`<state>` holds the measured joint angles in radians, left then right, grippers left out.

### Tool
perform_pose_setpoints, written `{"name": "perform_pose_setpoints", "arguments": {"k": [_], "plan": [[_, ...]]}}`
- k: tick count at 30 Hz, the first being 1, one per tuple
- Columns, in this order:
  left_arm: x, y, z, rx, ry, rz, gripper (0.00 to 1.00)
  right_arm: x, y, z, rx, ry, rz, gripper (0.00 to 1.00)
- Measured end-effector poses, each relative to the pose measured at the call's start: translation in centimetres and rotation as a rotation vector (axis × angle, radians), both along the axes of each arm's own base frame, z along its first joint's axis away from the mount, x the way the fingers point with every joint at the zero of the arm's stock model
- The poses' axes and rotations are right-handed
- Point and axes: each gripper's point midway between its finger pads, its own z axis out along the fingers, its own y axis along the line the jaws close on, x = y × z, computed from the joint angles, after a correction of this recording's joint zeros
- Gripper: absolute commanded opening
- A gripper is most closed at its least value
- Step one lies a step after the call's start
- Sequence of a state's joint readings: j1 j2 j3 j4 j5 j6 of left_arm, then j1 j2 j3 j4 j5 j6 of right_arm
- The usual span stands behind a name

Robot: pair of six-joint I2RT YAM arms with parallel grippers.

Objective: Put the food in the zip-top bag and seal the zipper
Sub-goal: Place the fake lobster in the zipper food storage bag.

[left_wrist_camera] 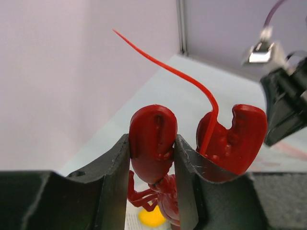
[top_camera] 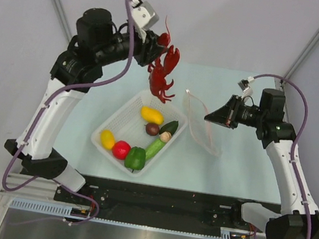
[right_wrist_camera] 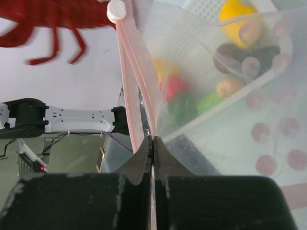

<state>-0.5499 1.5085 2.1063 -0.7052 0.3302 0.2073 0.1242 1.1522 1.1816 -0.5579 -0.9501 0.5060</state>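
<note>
Now left claw [left_wrist_camera: 152,143] clamped on red lobster [top_camera: 164,72] pincer, lobster hanging above white basket [top_camera: 118,116]; right claw [right_wrist_camera: 152,143] pinches zip-top bag [top_camera: 202,126] by zipper [right_wrist_camera: 128,72], beside basket. Best: swing lobster right, lower tail-first; mouth looks narrow.

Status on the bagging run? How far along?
Done: nothing bagged; the zip-top bag looks empty, its zipper open. In hand: left gripper clamps the lobster by one claw, in the air near the basket; right gripper pinches the bag's mouth edge. Left: lobster, then yellow pieces, tomato, pepper, cucumber, plum, mushroom, then seal.
</note>
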Motion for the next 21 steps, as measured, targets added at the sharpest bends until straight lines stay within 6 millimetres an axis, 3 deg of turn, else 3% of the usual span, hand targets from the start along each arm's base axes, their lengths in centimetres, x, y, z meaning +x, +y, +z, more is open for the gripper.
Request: {"name": "perform_pose_setpoints", "arguments": {"k": [3, 8, 21], "plan": [[-1.0, 0.0, 3.6, -0.081, -0.067, -0.023, 0.00, -0.3, 0.4, -1.2, 0.008, 0.047, 0.006, 0.00], [-2.7, -0.7, 6.5, -0.174, -0.102, -0.087, 0.00, -0.1, 1.2, -2.3, 0.024, 0.100, 0.013, 0.00], [-7.8, -5.6, 7.6, -0.280, -0.032, -0.333, 0.00, 1.5, 2.2, -2.0, 0.086, 0.152, -0.002, 0.00]]}}
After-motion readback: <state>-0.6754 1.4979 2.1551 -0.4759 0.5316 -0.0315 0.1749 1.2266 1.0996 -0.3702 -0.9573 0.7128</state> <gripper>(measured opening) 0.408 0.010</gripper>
